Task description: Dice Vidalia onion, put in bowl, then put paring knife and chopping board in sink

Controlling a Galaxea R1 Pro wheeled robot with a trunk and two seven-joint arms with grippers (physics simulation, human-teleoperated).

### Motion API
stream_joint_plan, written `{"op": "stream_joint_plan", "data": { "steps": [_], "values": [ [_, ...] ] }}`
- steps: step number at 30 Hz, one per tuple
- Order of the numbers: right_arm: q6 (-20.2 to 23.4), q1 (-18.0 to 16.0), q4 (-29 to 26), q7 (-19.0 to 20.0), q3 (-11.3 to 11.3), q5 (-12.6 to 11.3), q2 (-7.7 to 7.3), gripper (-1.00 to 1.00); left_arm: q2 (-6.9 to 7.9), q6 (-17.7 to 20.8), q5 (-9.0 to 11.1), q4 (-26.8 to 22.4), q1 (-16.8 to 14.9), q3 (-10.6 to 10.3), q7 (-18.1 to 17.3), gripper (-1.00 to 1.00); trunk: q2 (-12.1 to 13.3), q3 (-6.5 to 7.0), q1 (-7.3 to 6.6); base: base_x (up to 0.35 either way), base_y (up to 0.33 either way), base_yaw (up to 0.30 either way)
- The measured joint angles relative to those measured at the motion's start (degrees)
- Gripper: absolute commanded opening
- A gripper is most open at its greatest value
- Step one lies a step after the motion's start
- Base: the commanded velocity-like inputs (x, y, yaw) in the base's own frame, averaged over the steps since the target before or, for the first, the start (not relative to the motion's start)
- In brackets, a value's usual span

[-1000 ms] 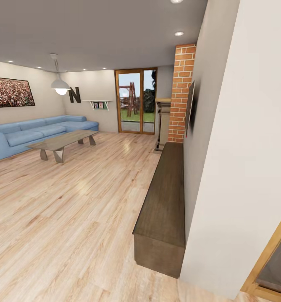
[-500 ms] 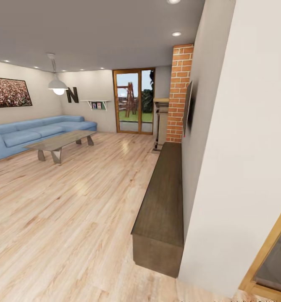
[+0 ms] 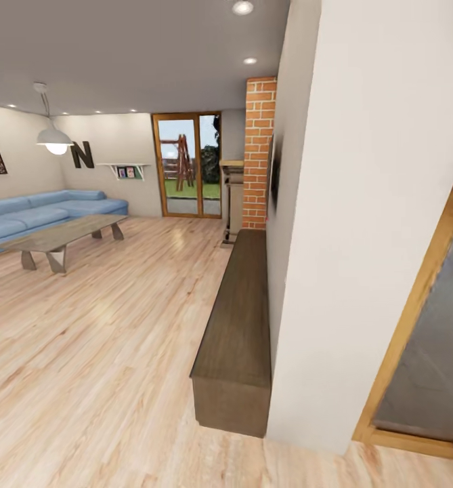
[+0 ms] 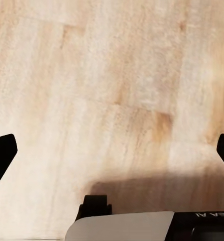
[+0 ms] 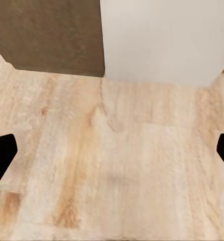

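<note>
I am in a living room with a pale wooden floor (image 3: 104, 352). The kitchen, sink, onion, chopping board, paring knife, bowl and countertop are out of view. My left gripper (image 4: 112, 153) hangs open over bare floorboards, its black fingertips (image 4: 1, 155) far apart with nothing between them. My right gripper (image 5: 112, 153) is open too, above the floor close to the foot of a white wall corner (image 5: 162, 40) and the end of a dark cabinet (image 5: 51, 35).
A white wall corner (image 3: 361, 237) stands close at the right, with a long low dark wooden cabinet (image 3: 236, 339) along it and a brick column (image 3: 259, 149) behind. A wood-framed doorway (image 3: 422, 325) opens at the far right. Blue sofa (image 3: 43, 210), coffee table (image 3: 53, 237) and glass door (image 3: 185, 166) lie farther off.
The whole picture has slid to the left, so the camera has turned right. More of the wood-framed doorway shows at the right and the sofa has slipped toward the left edge.
</note>
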Motion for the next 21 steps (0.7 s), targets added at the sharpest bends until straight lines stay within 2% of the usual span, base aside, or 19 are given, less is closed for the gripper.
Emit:
{"op": "stream_joint_plan", "data": {
  "steps": [13,21],
  "values": [
    [0.01,0.00,-0.02,0.00,0.00,0.00,0.00,1.00,-0.04,0.00,-0.06,1.40,0.00,-0.01,-0.06,1.00,0.00,0.01,0.00,-0.335,0.000,-0.277],
    [0.01,-0.01,-0.07,-0.01,0.00,0.01,0.01,1.00,-0.01,0.00,-0.01,1.44,0.00,0.00,-0.06,1.00,-0.01,0.01,-0.03,-0.046,0.000,-0.281]
  ]
}}
